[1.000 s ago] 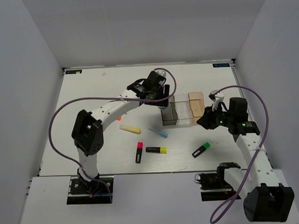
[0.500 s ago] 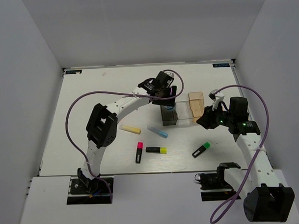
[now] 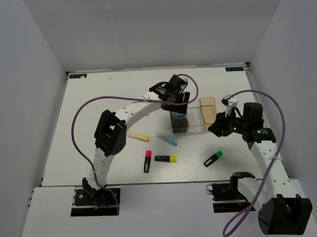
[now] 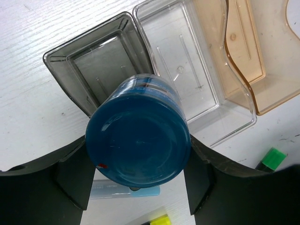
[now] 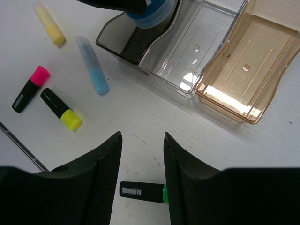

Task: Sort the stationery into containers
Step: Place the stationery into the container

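Note:
My left gripper point(image 3: 178, 104) is shut on the small blue round tub point(image 4: 138, 138) and holds it just over the near end of the dark grey bin point(image 4: 101, 63). The clear bin point(image 4: 180, 56) and the tan bin point(image 4: 255, 65) adjoin it on the right; all three look empty. My right gripper point(image 5: 140, 138) is open and empty, hovering above the table over a green-capped highlighter point(image 5: 143, 192). On the table lie a yellow-capped highlighter point(image 3: 165, 159), a pink-capped one point(image 3: 147, 161), a pale yellow stick point(image 3: 138, 136) and a light blue stick point(image 3: 167, 139).
The bin row point(image 3: 196, 117) stands right of the table's centre. The left arm point(image 3: 132, 110) arches over the table's left middle. White walls close in the table on three sides.
My left gripper has carried the blue tub a little to the right and down, over the dark grey bin. The right arm has not moved.

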Robot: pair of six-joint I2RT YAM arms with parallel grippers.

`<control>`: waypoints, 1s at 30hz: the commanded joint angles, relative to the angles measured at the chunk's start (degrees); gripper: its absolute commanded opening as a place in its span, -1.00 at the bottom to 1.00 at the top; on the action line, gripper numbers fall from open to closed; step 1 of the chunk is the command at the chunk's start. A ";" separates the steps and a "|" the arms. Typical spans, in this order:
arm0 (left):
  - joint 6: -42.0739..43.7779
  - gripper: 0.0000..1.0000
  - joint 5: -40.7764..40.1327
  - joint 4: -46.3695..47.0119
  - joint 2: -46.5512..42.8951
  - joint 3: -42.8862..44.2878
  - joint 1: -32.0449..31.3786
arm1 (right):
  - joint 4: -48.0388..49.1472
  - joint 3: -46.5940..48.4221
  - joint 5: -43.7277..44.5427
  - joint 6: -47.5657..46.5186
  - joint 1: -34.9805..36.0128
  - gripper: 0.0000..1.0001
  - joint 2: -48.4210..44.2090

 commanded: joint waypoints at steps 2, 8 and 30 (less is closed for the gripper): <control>2.10 -1.00 -2.43 -1.09 -0.45 3.39 -0.76 | -0.22 2.42 -0.70 0.04 -0.05 -0.11 -0.36; 3.51 -1.00 -4.11 -2.94 -0.02 4.26 -1.11 | -0.40 2.51 -0.88 0.13 -0.05 -0.11 -0.36; 3.78 0.41 -4.72 -3.73 1.39 5.32 -1.55 | -0.40 2.51 -0.88 0.22 -0.14 -0.08 -0.36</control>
